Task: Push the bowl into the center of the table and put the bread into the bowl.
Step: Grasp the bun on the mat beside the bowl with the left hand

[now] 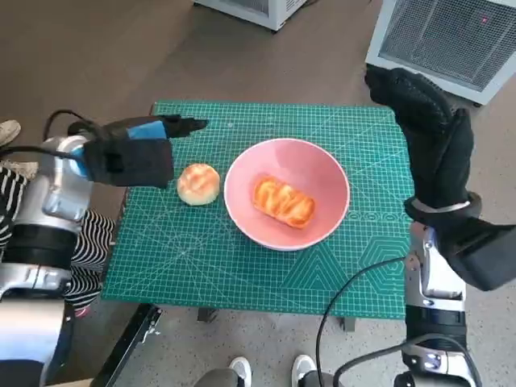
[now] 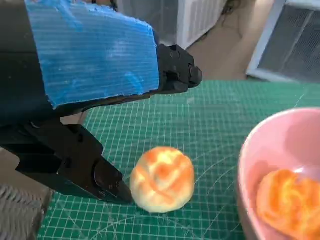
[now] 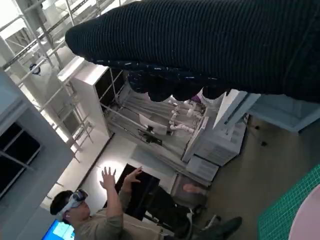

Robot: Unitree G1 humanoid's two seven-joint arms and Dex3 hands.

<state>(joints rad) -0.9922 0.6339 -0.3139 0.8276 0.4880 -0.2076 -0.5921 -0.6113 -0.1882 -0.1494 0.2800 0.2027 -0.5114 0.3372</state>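
Left hand: the left hand (image 1: 129,157) hangs over the left part of the green mat (image 1: 201,266), just left of the round bun (image 1: 198,184). In the left wrist view its fingers (image 2: 107,181) stand apart and hold nothing – one lower finger is right beside the bun, but I cannot tell if it touches.

Round bun: it lies on the mat, close to the left rim of the bowl and outside it.

Bowl: the pink bowl (image 1: 322,173) stands about in the middle of the table, a little to the right. A long glazed bread (image 1: 283,201) already lies inside it.

Right hand: the right hand (image 1: 427,129) is lifted at the far right edge of the table, well apart from the bowl. It holds nothing; the fingers look curled together in the right wrist view.

Step in hand: the pushing looks done, I think. What remains is the round bun – the left hand seems ready to take it.

Next move: it calls for closing the fingers around the bun, lifting it over the near rim and letting it go beside the other bread.

Around: white machines (image 1: 451,36) stand on the floor behind the table, a black cable (image 1: 339,298) crosses the near right corner, and shoes (image 1: 270,371) show below the near edge.

In the way: only the bowl rim; a low carry could knock it.
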